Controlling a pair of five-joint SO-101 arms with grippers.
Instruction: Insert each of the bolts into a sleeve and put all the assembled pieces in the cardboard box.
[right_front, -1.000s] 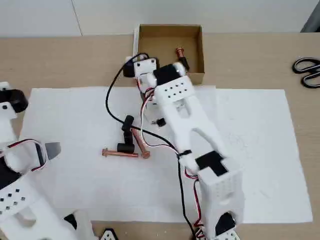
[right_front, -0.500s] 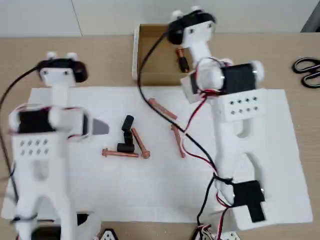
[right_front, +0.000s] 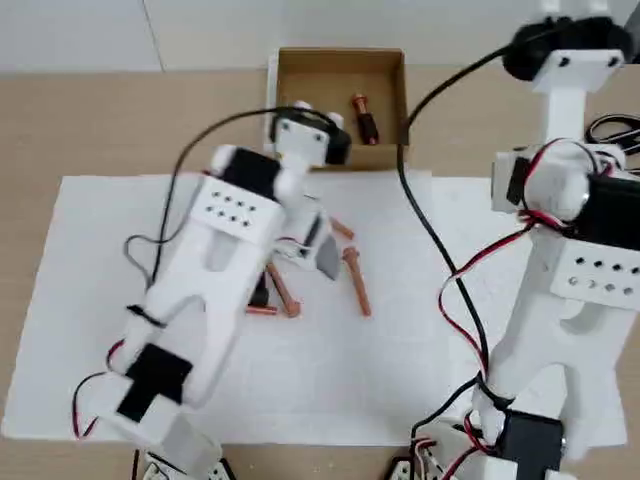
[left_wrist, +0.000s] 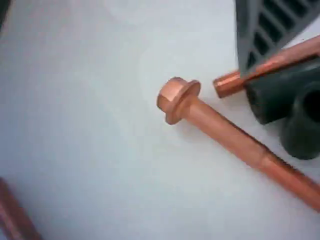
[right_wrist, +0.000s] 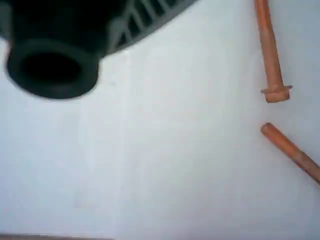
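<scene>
From above, the left end effector (right_front: 322, 255) hangs over loose bolts (right_front: 357, 285) on the paper (right_front: 480, 300). One sleeved bolt (right_front: 362, 115) lies in the cardboard box (right_front: 310, 90). Left wrist view: bolts touching black sleeves (left_wrist: 280, 95), grip impossible to tell. Right wrist view: right end effector (right_wrist: 140, 20) beside a dark sleeve (right_wrist: 52, 65), grip equally unclear.

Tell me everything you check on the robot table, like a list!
Surface: white paper sheet on a wooden table.
Job's things: loose copper-coloured metal bolts; three black plastic sleeves; brown cardboard box holding one sleeved bolt.
Clutter: black-handled scissors on the bare wood.
End effectors: left end effector low over the bolts; right end effector holds another sleeve.
Cables: black cable hanging off an arm.
Surroundings: pale surface beyond the table; nothing else seen.
</scene>
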